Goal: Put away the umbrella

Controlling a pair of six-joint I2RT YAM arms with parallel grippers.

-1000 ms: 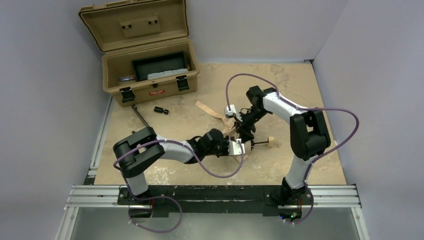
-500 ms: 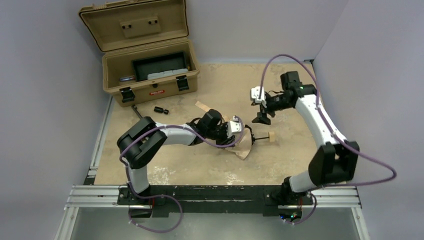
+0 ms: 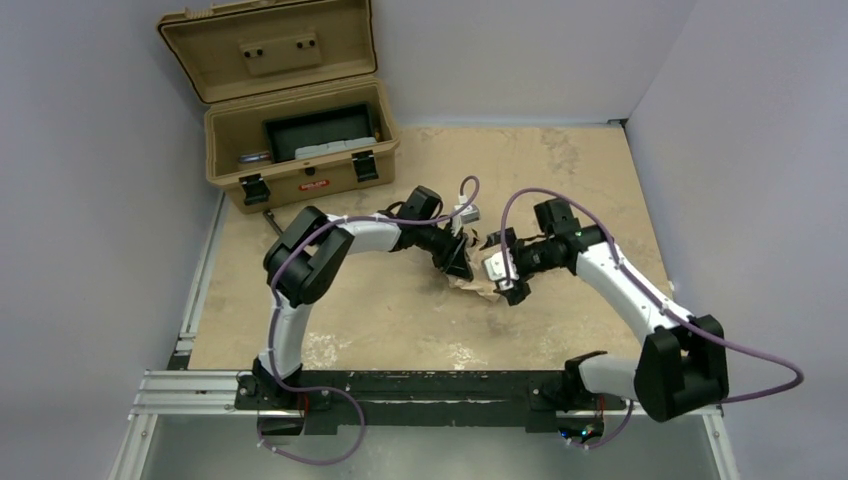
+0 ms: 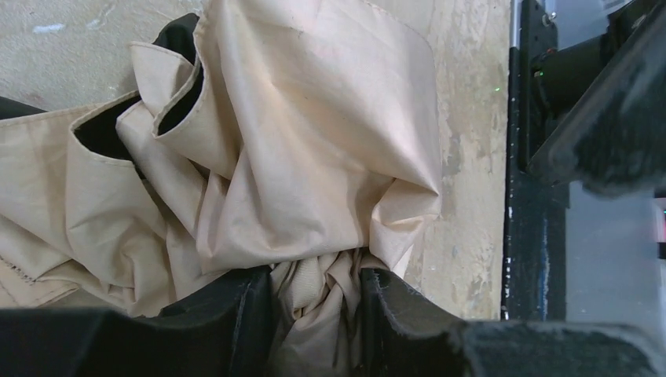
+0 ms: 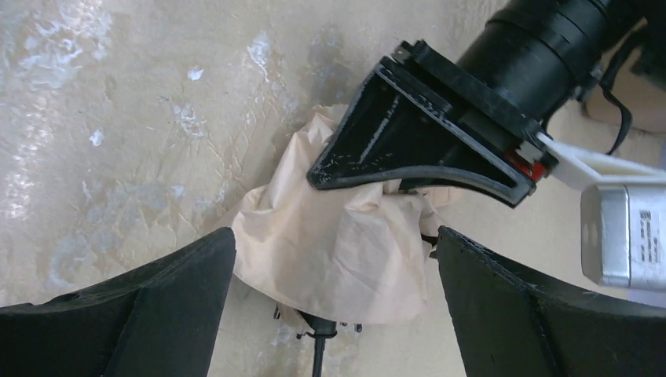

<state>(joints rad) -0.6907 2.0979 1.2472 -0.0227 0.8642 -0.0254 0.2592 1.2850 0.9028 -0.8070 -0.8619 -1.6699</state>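
The umbrella [image 3: 472, 287] is a crumpled beige fabric bundle on the table's middle. My left gripper [image 3: 457, 264] reaches it from the left and is shut on a bunch of its fabric [image 4: 314, 310], pinched between the two black fingers [image 4: 236, 322]. My right gripper [image 3: 490, 275] comes from the right, open wide. Its fingers [image 5: 149, 306] straddle the bundle [image 5: 338, 251] without touching it. A thin dark shaft [image 5: 318, 349] sticks out under the fabric. The left gripper's black body [image 5: 416, 133] sits on top of the bundle. The wooden handle is hidden.
An open tan hard case [image 3: 300, 150] stands at the back left, lid up, with a black tray inside. A small black part [image 3: 320, 220] and a thin metal rod [image 3: 281, 231] lie in front of it. Walls close in on both sides.
My right arm swung from the back right down to the umbrella, open. My left gripper carried the fabric slightly back. The wooden handle no longer shows.
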